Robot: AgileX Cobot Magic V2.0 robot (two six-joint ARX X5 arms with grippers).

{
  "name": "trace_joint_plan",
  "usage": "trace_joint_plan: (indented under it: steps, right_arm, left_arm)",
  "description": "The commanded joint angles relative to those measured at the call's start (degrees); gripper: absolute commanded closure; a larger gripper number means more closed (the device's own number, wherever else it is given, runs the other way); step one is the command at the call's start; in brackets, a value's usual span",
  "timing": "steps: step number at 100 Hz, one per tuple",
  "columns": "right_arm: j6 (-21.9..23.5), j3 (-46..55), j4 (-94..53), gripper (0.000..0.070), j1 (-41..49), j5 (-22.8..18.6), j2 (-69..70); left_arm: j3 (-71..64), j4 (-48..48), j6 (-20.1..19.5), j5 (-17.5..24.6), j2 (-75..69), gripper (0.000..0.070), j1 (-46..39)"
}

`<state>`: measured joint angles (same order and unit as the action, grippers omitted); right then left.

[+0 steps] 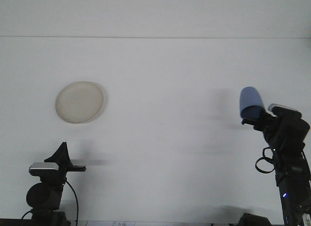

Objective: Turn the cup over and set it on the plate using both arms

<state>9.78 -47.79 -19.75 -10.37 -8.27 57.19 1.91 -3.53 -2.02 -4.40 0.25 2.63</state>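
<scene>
A blue cup (250, 102) hangs above the table at the right, tilted with its closed end up and to the left. My right gripper (253, 120) is shut on the cup's lower end. A round cream plate (79, 101) lies flat on the white table at the left, with nothing on it. My left gripper (61, 153) rests low at the front left, below the plate and well apart from it.
The white table (165, 90) stretches back to a white wall. A black cable (74, 197) loops beside the left arm's base. The right arm's body (291, 158) and its cables rise from the front right corner.
</scene>
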Motion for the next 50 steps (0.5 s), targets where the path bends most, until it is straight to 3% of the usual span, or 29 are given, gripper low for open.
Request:
trace_joint_plan:
  steps: [1, 12, 50]
  right_arm:
    - [-2.25, -3.28, -9.84, 0.0696, 4.42, 0.22, 0.63]
    - [-4.70, -8.31, -21.20, 0.0696, 12.17, 0.22, 1.70]
    - [-6.12, -25.29, -43.85, 0.0696, 35.71, 1.64, 14.40]
  left_arm:
    - [-1.11, -0.87, 0.31, -0.09, -0.07, 0.0687, -0.11]
    - [-1.11, -0.87, 0.31, -0.09, -0.07, 0.0687, -0.11]
    - [-1.11, -0.87, 0.33, -0.09, -0.07, 0.0688, -0.11]
